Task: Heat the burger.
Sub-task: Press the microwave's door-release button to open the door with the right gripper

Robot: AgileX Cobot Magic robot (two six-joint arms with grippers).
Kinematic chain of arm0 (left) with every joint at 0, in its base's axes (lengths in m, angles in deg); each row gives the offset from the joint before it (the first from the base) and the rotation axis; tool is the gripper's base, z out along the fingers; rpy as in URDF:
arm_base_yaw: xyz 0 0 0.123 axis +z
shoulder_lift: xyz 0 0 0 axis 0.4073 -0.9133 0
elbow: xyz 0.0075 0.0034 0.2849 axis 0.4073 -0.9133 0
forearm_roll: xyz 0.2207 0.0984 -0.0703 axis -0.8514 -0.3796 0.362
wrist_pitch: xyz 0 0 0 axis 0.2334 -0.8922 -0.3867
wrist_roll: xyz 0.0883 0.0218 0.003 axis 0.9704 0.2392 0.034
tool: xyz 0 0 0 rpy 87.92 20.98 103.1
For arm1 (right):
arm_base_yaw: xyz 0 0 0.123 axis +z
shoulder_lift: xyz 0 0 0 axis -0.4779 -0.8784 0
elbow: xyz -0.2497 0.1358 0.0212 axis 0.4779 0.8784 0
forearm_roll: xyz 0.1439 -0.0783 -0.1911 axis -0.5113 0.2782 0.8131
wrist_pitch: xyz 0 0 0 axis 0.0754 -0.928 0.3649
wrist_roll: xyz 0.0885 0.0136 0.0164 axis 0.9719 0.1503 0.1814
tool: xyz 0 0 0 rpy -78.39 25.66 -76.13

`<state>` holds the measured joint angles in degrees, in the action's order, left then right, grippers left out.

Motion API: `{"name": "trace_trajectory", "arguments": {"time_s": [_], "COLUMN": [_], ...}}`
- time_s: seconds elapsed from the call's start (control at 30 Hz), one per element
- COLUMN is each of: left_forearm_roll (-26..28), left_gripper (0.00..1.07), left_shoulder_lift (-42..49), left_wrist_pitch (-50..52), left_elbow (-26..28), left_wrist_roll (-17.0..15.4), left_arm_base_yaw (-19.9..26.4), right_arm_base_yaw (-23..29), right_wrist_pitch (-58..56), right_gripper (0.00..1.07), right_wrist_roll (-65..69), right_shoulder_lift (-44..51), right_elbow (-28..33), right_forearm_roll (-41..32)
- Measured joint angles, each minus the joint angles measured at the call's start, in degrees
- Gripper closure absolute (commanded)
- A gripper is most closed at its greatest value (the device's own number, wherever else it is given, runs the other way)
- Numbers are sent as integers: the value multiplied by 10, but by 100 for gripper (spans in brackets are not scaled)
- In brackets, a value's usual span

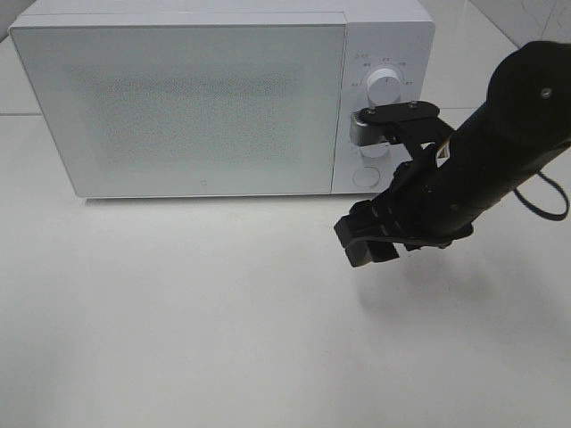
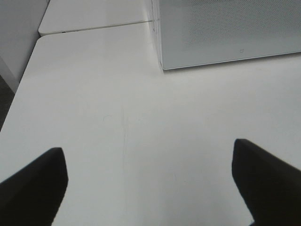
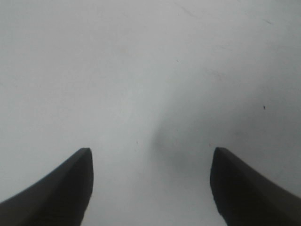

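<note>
Where the right arm ends, the right gripper (image 1: 366, 241) hangs low over the white table (image 1: 178, 312), in front of the microwave's control panel; its wrist view shows two dark fingers (image 3: 66, 193) spread apart with only bare tabletop and a soft shadow between them, nothing held.

- Left gripper (image 2: 148, 155): seen in its own wrist view alone, not in the high view. Jaws wide apart, empty, above bare table.
- Right arm: black, entering from the right of the high view; a bracket with a silver block (image 1: 379, 125) sits on top of it, and a black cable (image 1: 549, 209) loops behind.
- Microwave (image 1: 205, 107): white, at the back of the table, door shut. The door window is a fine dotted screen that reveals nothing inside.
- Controls: a white dial (image 1: 385, 86) above, a round knob or button (image 1: 366, 176) below, partly covered by the arm. Small marks ring the dial, too small to read.
- Door mark: one tiny symbol at the lower middle of the door (image 1: 198, 185), unreadable; the left wrist view shows it too. No brand name can be made out.
- Left wrist view: the microwave's lower front corner, the table's rounded edge and a second white surface (image 2: 94, 19) butted behind it.
- Burger: in none of the three views; its place cannot be told.
</note>
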<state>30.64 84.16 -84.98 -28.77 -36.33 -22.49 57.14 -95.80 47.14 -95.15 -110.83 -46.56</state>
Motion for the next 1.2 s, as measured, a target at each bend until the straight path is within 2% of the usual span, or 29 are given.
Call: {"name": "trace_trajectory", "arguments": {"time_s": [0.37,0.73,0.93,1.2], "left_forearm_roll": [0,0,0,0], "left_gripper": [20,20,20,20], "left_shoulder_lift": [0,0,0,0], "left_wrist_pitch": [0,0,0,0], "left_elbow": [0,0,0,0], "left_wrist_roll": [0,0,0,0], "left_arm_base_yaw": [0,0,0,0], "right_arm_base_yaw": [0,0,0,0], "right_wrist_pitch": [-127,-188,-219,-257], "right_gripper": [38,38,38,36], "right_wrist_roll": [10,10,14,14], "right_shoulder_lift": [108,271,343,486], "right_elbow": [5,78,98,138], "right_forearm_roll": [29,34,38,44]}}
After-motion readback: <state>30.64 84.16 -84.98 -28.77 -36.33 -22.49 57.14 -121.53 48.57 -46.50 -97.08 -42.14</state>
